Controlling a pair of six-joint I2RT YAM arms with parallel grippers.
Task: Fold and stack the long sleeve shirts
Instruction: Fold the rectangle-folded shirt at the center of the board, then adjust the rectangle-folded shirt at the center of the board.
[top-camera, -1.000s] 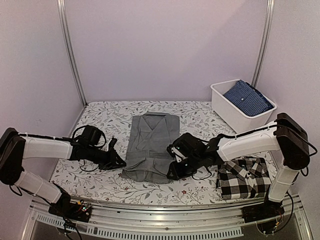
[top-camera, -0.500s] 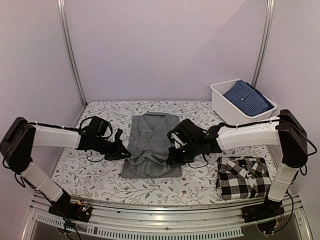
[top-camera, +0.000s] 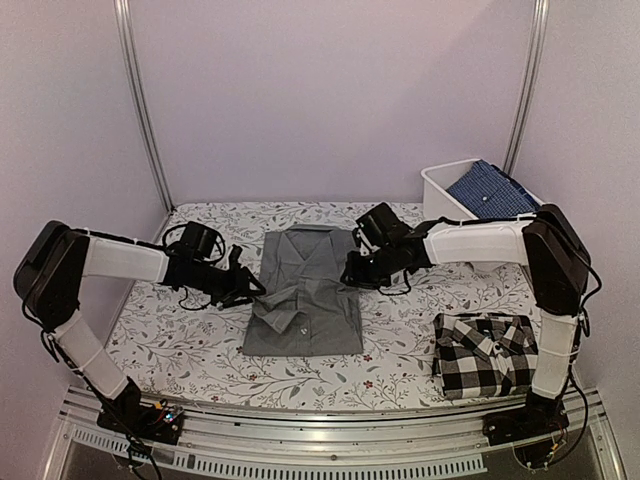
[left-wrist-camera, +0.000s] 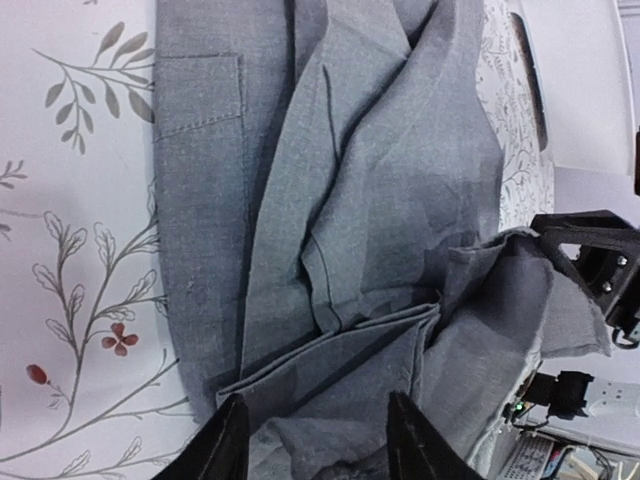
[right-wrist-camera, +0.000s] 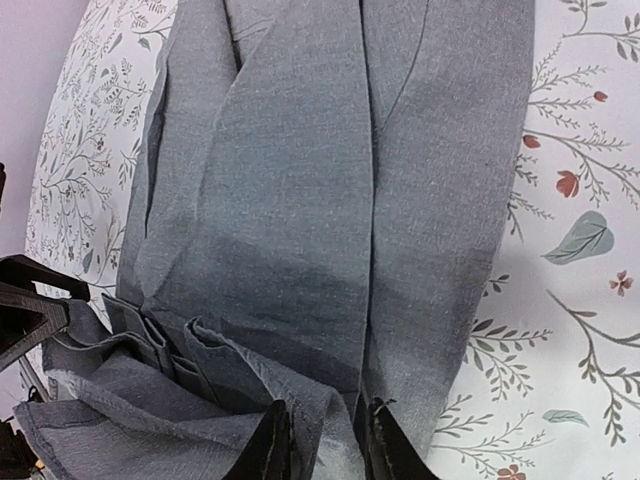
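The grey long sleeve shirt (top-camera: 305, 300) (left-wrist-camera: 380, 180) (right-wrist-camera: 300, 200) lies mid-table, its lower part folded up and bunched across its middle. At the shirt's left edge sits my left gripper (top-camera: 250, 288) (left-wrist-camera: 318, 445), open, its fingers wide apart with loose grey folds lying between them. My right gripper (top-camera: 350, 272) (right-wrist-camera: 322, 445) is at the right edge near the collar, open by a narrow gap with a ridge of grey cloth standing in it. The black-and-white checked long sleeve shirt (top-camera: 487, 355) lies folded at the near right.
A white bin (top-camera: 440, 200) at the back right holds a folded blue cloth (top-camera: 495, 195). The table has a floral cover (top-camera: 180, 340). Metal posts stand at both back corners, with walls close on each side.
Both grippers carried the grey shirt's lower hem away from me toward the collar, folding it shorter. Both sets of jaws, shut half a second ago, now stand apart.
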